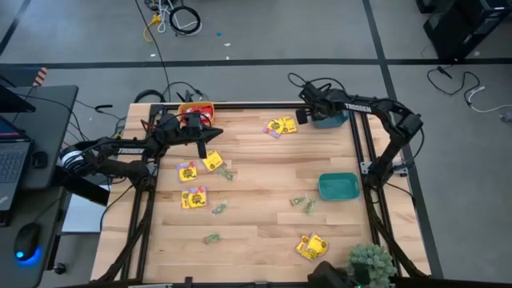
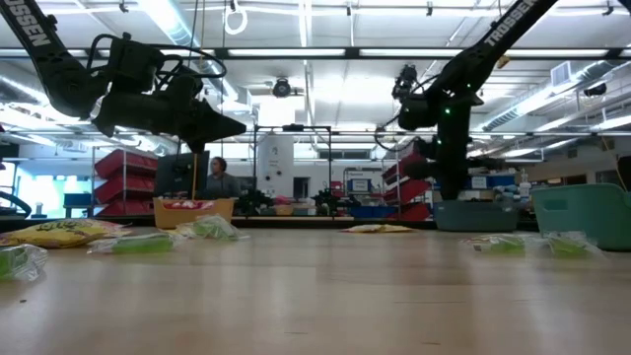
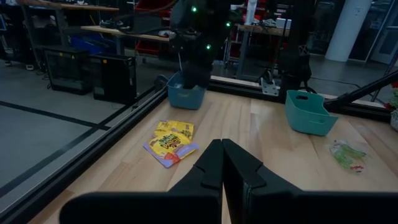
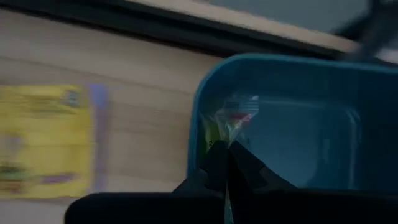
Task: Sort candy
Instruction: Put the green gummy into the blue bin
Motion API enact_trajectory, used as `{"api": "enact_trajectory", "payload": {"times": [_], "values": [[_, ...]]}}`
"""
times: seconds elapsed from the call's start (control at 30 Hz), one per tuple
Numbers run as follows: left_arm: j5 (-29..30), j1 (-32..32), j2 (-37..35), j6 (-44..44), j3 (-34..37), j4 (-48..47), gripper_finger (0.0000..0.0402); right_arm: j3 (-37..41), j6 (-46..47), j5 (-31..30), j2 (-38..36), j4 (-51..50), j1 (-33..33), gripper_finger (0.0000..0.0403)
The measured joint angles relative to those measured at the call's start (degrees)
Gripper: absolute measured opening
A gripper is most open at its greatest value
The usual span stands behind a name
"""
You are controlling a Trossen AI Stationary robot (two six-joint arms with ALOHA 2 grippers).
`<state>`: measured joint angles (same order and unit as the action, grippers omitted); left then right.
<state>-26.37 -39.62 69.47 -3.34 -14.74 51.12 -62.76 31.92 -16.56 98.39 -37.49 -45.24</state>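
Across the pale wooden table [image 1: 256,172] we see candy [image 1: 213,162] scattered; the right gripper [image 4: 229,147], fingers pinched on a pale green packet [image 4: 231,119], hangs over the far teal bowl [image 4: 323,93]; the left gripper [image 1: 202,153], clenched empty, hovers just above yellow packets.

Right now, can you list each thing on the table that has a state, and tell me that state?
Left hand: shut, empty, raised above the table near the orange bowl.
Right hand: shut, over the far teal bowl.
Far teal bowl: upright, one pale green packet inside.
Near teal bowl: upright, looks empty.
Orange bowl: upright, red packets inside.
Yellow packets: lying flat on the table, unsorted.
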Motion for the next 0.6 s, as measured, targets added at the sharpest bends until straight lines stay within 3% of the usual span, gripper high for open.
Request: {"api": "enact_trajectory", "payload": {"times": [0.37,0.6], "values": [[0.0,0.0,-0.01,0.08,0.0,0.1,0.0005,-0.02,-2.03,8.06,0.0,12.18,2.62,0.001],[0.0,0.0,-0.02,0.39,0.0,0.1,0.0009,-0.02,-5.14,8.27,0.0,11.38,2.84,0.0066]]}}
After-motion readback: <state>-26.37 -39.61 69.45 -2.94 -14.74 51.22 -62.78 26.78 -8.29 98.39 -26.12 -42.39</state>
